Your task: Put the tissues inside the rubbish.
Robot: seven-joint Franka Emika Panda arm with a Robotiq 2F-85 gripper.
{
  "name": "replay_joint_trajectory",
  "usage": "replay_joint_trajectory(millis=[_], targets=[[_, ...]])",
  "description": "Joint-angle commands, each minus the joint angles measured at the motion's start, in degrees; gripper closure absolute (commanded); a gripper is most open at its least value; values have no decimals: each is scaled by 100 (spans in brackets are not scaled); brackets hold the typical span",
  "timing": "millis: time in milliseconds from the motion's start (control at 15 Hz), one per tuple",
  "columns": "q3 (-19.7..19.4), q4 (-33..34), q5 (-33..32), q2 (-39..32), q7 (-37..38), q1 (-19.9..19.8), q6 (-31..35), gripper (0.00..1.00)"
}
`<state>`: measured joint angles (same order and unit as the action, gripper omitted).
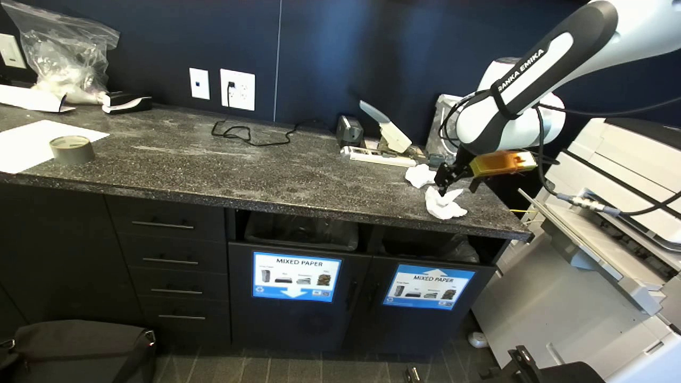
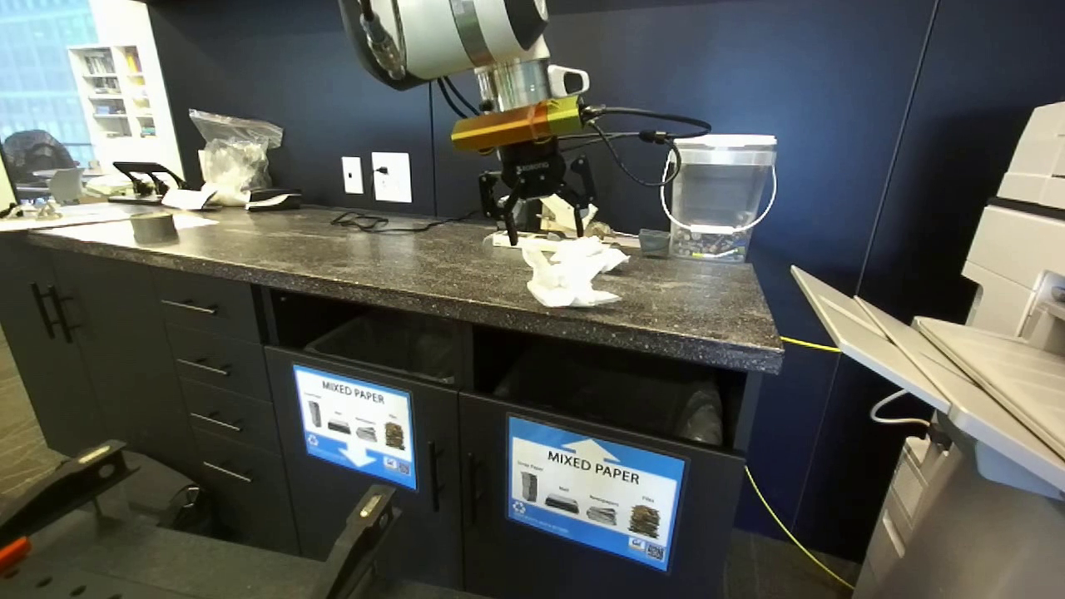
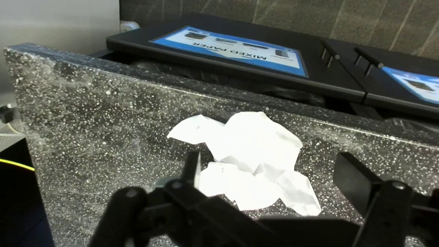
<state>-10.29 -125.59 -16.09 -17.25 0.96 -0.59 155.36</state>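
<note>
The counter [image 1: 276, 175] ends near a copier [image 1: 574, 287]. Below its front edge sit two bins [image 1: 314, 244], too dark inside to show whether any tissue is in. The pincer [image 2: 546, 238] hangs with jaws apart, gripping nothing. By the counter's copier-side corner lie the front tissue [image 1: 445, 204], near the edge, and the back tissue [image 1: 420, 175], farther in; both seemingly remain to be binned.

Tissues [image 1: 445, 206], plain white. Bins [image 1: 302, 243], dark grey. Counter [image 1: 319, 183], dark grey, densely flecked with white. Cabinet doors [image 1: 298, 330], black; their signs [image 2: 596, 491], blue and white, each with a white arrow and dark lettering. Wall [image 1: 330, 58], deep navy. Gripper [image 2: 546, 236], black; arm [image 1: 532, 74], white with black sections; wrist box [image 2: 516, 125], orange shading to yellow. Tape roll [image 1: 72, 151], dull grey. Floor [image 3: 291, 13], grey-brown with paler stripes. Cable [image 2: 809, 344], bright yellow.
</note>
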Motion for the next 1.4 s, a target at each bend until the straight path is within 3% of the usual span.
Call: replay_joint_trajectory(millis=[0,267,733,1333], targets=[[279,170,530,-239,-126,-254,442,0],[567,301,1022,-536,-344,-436,848,0],[197,598,698,-1007,-128,-207,973,0],[96,908,663,-1488,-177,-196,1268,0]])
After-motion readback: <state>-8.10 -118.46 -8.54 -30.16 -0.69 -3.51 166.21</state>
